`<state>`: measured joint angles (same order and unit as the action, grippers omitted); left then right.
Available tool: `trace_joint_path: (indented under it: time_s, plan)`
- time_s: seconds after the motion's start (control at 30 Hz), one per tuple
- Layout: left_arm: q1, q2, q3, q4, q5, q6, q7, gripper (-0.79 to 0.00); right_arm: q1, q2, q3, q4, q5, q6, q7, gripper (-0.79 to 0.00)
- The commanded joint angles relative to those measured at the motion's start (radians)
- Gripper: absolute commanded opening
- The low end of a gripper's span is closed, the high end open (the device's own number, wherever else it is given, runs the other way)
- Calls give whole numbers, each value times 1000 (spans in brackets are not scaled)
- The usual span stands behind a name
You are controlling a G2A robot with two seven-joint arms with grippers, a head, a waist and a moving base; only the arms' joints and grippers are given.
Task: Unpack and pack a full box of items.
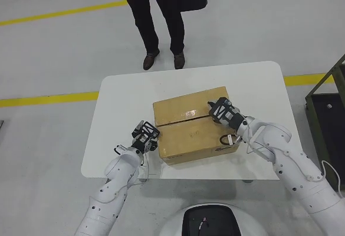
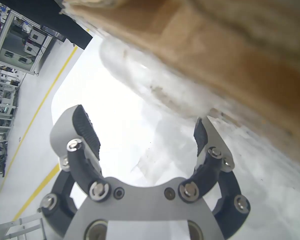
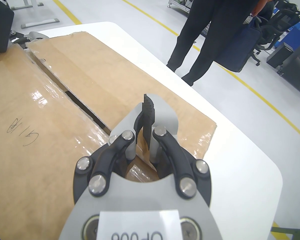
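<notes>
A closed cardboard box (image 1: pixel 191 127) sits near the middle of the white table (image 1: pixel 119 109), turned a little askew to the table's edges. Its 2 top flaps meet along a seam (image 3: pixel 83 107) where a narrow dark gap shows, and glossy tape (image 3: pixel 43 96) lies over the flap next to it.

The left end effector (image 1: pixel 145 137) is at the box's left end, low by the table, near the corner closest to the robot. In the left wrist view it (image 2: pixel 141 123) is spread wide with nothing between its fingers; 1 fingertip (image 2: pixel 199 128) is right at the bottom edge of the box (image 2: pixel 214 38), the other is well clear over bare table (image 2: pixel 115 93).

The right end effector (image 1: pixel 219 110) is over the right end of the box top, above the far flap beside the seam. Its (image 3: pixel 147 102) ribbed pads are pressed together and grip nothing visible; whether they touch the box (image 3: pixel 40 151) below I cannot tell.
</notes>
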<state>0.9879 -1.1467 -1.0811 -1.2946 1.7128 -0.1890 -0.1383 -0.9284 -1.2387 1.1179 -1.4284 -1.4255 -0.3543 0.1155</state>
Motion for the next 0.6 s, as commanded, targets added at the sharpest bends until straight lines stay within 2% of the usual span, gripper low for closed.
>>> trace_joint_path:
  time_s: [0.0,0.07,0.1,0.13,0.17,0.33,0.57]
  plan:
    - [-11,-6,8,22,-17,9,10,-52,-1,0,1,-1,-1,2,1,-785]
    - [-22,-14,15,41,-32,29,26,-453,-2,-1,2,-2,0,1,0,-785]
    - [-24,-15,17,45,-30,33,30,-526,-2,-1,2,-2,0,1,0,-785]
    - [-27,-17,19,48,-28,44,38,-705,-1,-1,2,-1,0,1,0,-785]
    - [-29,-19,21,50,-21,56,47,-785,0,-2,3,0,0,0,0,-785]
    - [-17,-21,9,33,-6,91,86,-785,3,-4,2,3,2,-1,0,-785]
    - [53,-8,-57,-57,-1,99,89,-785,6,-7,1,8,5,-2,-3,-785]
